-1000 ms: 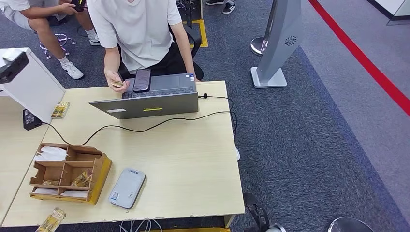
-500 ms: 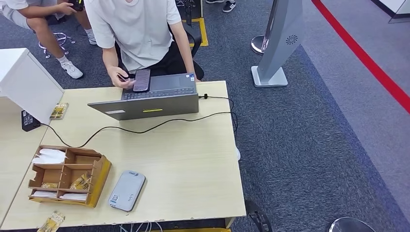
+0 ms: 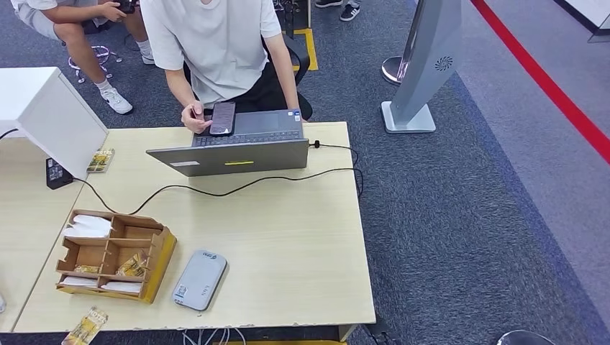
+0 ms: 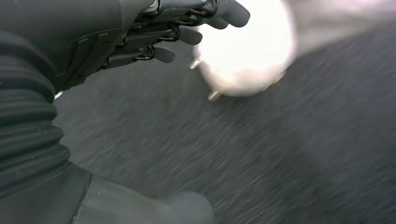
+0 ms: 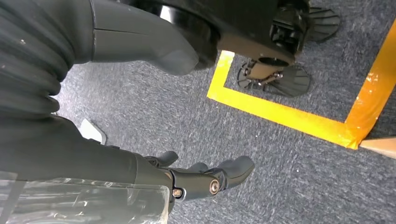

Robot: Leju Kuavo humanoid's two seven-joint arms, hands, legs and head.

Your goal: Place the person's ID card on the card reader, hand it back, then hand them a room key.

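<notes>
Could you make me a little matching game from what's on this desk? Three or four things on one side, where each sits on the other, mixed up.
Things:
1. Grey flat card reader
2. Brown cardboard organiser tray
3. Dark smartphone
4. Black cable

Places:
A. Lying on the grey open laptop
B. Trailing across the middle of the pale wooden desk
C. Near the desk's front edge
D. Just left of the card reader

Pairs: 1-C, 2-D, 3-A, 4-B

Pale wooden table [image 3: 288,244] on blue-grey carpet [image 3: 467,215] with red stripe [image 3: 547,83]
</notes>
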